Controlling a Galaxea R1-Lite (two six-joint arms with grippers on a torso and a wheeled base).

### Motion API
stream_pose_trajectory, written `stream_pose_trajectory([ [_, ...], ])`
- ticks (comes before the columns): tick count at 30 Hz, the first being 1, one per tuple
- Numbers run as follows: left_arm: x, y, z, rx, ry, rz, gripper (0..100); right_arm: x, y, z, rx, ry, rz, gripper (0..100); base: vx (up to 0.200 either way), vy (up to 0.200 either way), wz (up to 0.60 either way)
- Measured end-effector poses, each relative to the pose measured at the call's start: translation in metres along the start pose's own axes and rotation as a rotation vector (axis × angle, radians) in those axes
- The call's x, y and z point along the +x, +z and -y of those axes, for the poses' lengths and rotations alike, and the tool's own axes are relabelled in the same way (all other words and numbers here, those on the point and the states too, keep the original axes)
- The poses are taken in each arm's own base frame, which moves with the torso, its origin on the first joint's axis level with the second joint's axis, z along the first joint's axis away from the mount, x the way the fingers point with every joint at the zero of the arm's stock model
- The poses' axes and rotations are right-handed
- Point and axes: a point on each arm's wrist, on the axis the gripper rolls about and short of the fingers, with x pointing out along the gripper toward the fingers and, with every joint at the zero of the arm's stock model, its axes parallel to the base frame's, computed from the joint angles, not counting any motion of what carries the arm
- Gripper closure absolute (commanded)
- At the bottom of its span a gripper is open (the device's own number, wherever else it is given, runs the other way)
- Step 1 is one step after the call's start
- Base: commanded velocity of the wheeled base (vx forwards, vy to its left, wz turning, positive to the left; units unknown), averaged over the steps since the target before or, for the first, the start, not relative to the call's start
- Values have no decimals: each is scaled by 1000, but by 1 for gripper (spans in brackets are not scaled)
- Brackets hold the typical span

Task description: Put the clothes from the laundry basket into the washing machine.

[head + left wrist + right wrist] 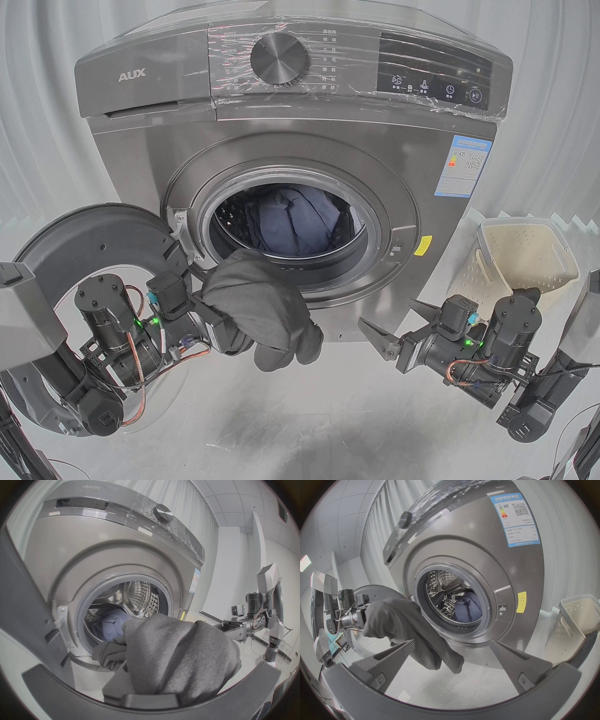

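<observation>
- White curtains (37,125) hung behind the washing machine (156,156).
- The left end effector (222,334) gripped a grey cloth (262,306), just in front of the open drum (232,220), not yet inside.
- Blue clothes (294,219) already lay in the drum.
- The right end effector (390,315) was wide open and held nothing.
- The laundry basket (519,220) near it still had a dark cloth over its edge, so this was likely not the last piece.

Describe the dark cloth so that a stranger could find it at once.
Find the washer with its door open. Before its opening, the left end effector holds a dark grey cloth. Unlike the blue cloth inside the drum, it hangs outside.
</observation>
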Motion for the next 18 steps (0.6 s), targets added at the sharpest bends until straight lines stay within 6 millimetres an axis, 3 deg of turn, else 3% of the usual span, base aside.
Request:
stream_pose_trajectory([
  [6, 4, -3, 6, -2, -23, -9, 100, -1, -1, -3, -1, 12, -5, 0, 200, 0, 0],
  [18, 10, -11, 18, -8, -25, -29, 100, -14, -13, -13, -17, 54, -69, 0, 0, 0, 0],
])
